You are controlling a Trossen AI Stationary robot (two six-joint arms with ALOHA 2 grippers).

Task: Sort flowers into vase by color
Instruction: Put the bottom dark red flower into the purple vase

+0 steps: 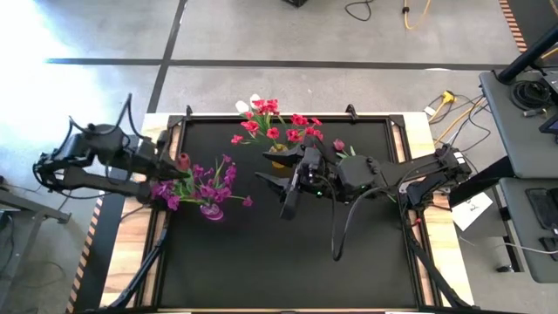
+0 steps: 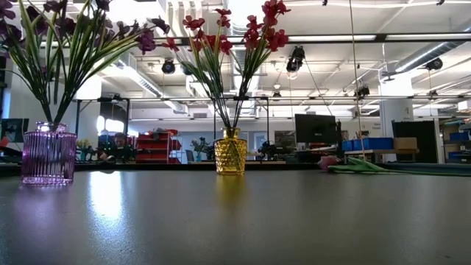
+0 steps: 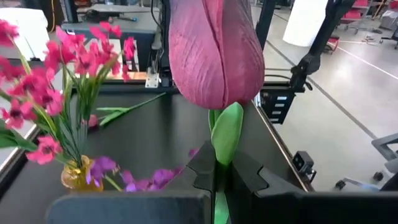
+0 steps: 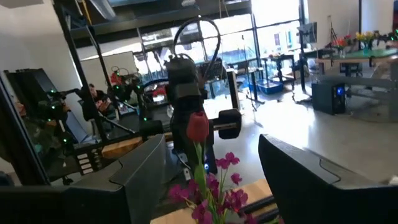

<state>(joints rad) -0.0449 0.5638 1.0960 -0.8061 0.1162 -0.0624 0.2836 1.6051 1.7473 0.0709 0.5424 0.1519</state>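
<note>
While the left gripper [image 3: 214,180] pinches an upright pink fabric tulip bud [image 3: 214,53] by its stem, the purple ribbed glass vase [image 1: 212,211] sits at four o'clock; the right gripper [image 1: 281,194] waits spread mid-table.

Two vases [image 1: 212,212] [image 1: 279,162] on the table [image 1: 261,262]; one flower [image 1: 340,146] seemingly lying behind.

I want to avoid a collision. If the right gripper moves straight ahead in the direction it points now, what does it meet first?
Probably the purple flowers in the purple vase: the open right gripper points at them. Behind them, the left gripper holds the pink bud. Depth is unclear, and it may pass above the blooms.
</note>
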